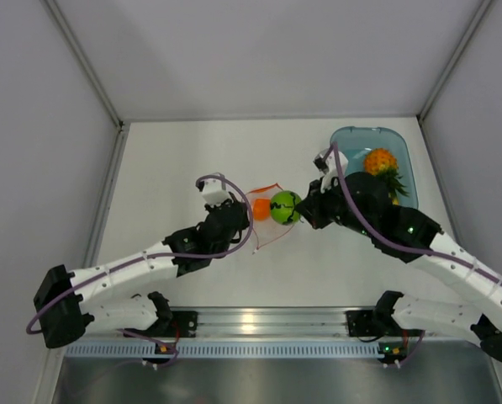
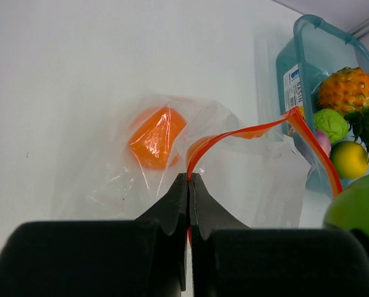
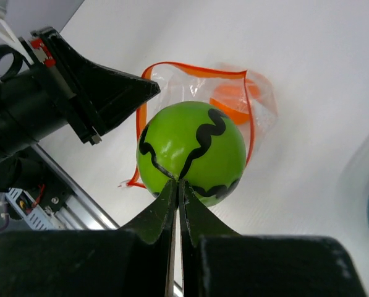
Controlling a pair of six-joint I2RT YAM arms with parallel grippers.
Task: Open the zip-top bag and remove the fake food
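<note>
- left fingers [image 2: 172, 209] clenched on zip strip [image 2: 246, 131] of zip-top bag [image 2: 104, 185], held above tabletop [image 2: 67, 68]; a slip would shut the mouth over orange piece [image 2: 156, 137] inside
- right fingers [image 3: 158, 215] seemingly nip only the edge of green ball [image 3: 193, 145], at bag mouth; shallow hold, may drop short of tub [image 2: 309, 26]

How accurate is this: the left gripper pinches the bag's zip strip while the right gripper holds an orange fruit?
One error: the right gripper holds a green ball, not an orange one, as the right wrist view shows. The rest stands.
</note>
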